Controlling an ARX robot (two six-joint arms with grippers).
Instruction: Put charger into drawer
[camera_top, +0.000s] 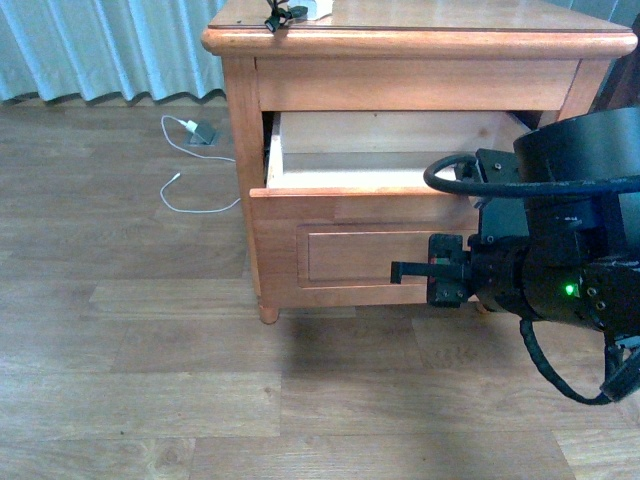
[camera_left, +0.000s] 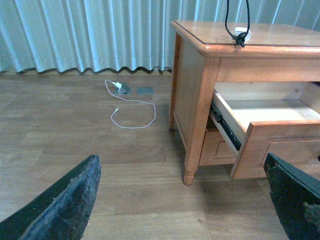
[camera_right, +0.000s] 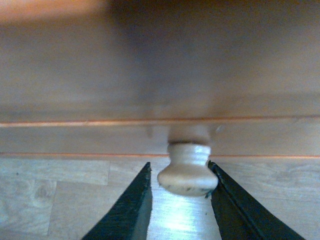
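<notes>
1. My right gripper is clamped on the knob of the open drawer; my left gripper is spread wide.
2. The charger lies on the nightstand top.
3. It looks light and rigid; I'd pinch the block, not the floppy cable.
</notes>
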